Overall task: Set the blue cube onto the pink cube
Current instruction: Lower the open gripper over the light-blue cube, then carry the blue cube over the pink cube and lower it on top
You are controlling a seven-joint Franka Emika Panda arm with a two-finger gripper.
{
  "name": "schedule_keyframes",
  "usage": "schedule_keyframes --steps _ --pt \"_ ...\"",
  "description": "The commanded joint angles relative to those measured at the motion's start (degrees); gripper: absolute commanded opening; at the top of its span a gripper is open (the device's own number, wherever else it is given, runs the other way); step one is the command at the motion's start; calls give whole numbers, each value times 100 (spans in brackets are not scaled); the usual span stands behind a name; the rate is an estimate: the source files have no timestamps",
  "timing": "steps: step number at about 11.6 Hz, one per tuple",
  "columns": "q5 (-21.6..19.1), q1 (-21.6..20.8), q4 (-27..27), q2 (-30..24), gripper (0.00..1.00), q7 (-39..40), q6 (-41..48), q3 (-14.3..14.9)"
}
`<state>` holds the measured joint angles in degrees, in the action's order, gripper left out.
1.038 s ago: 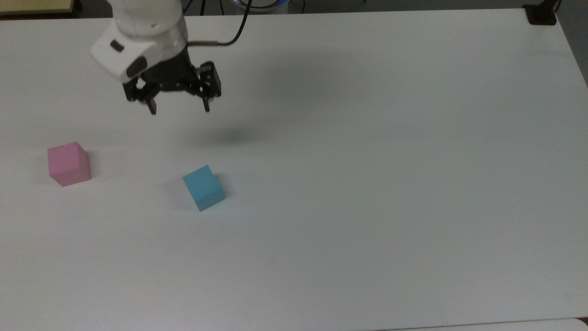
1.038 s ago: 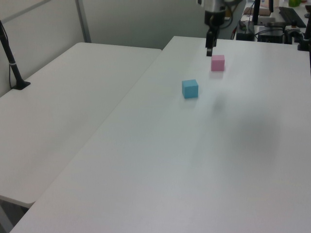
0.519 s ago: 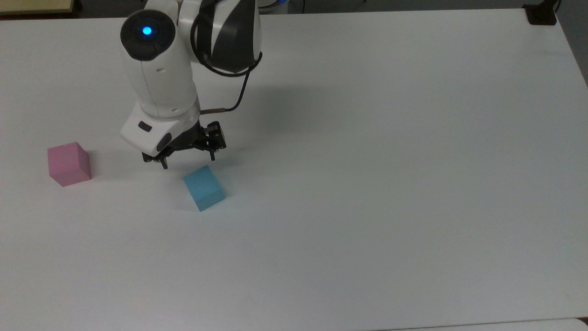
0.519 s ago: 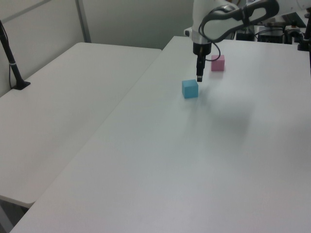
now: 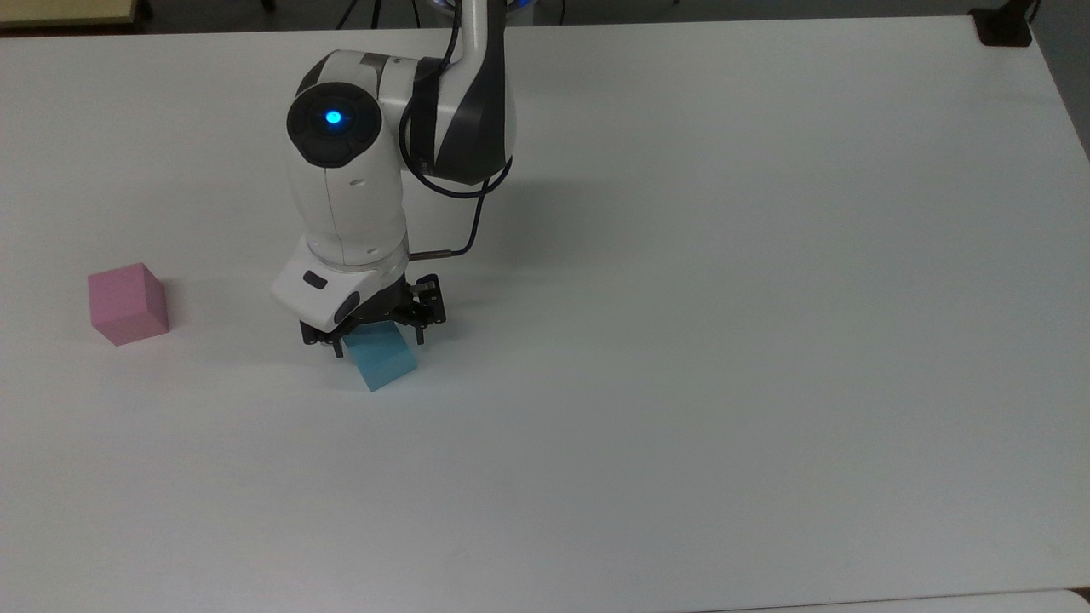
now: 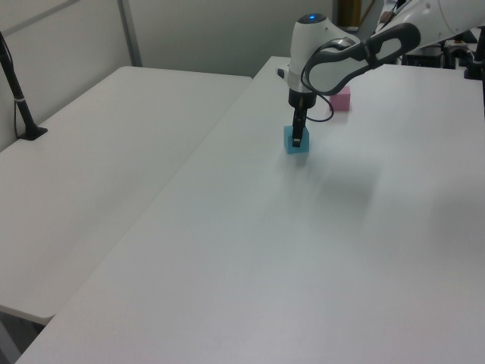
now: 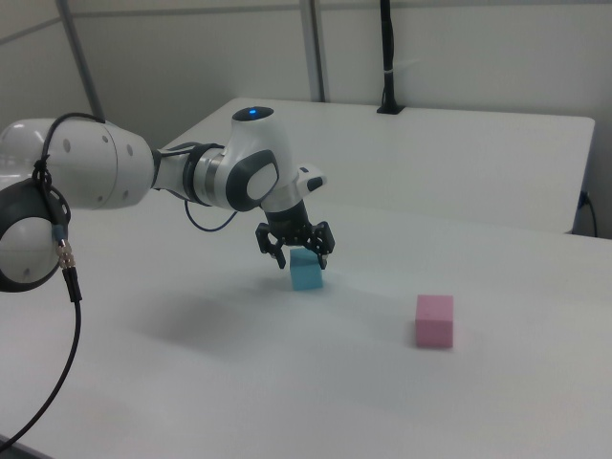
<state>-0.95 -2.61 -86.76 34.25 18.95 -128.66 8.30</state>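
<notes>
Standing on the white matte table [image 5: 724, 340]: one small sky-blue matte cube [image 5: 385, 362], plain faces, sharp edges, turned at an angle to the table edge in the top view. Above it: the black two-finger gripper [image 5: 380, 339] of the white robot arm [image 5: 345, 196], pointing down, fingers spread wider than the cube and straddling its upper part, one finger on either side; whether they touch the cube cannot be told, and nothing is held. Also on the table: one small pale pink matte cube [image 5: 128, 303], same size, plain faces, well apart toward the top view's left; in the right view [image 7: 434, 320] it lies to the blue cube's [image 7: 306, 272] right.
</notes>
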Motion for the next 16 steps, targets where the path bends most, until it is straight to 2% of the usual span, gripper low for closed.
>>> schedule_keyframes --steps 1,4,6,9,14,16 --pt "69 49 54 -163 22 -208 -62 31" --pt "69 636 54 -533 22 -7 25 40" --pt "60 1093 72 -682 22 510 340 66" --pt "16 1771 256 -640 22 1004 501 66" --pt "7 2123 862 -78 24 1181 177 66" --pt "16 2133 836 2 33 1207 8 66"
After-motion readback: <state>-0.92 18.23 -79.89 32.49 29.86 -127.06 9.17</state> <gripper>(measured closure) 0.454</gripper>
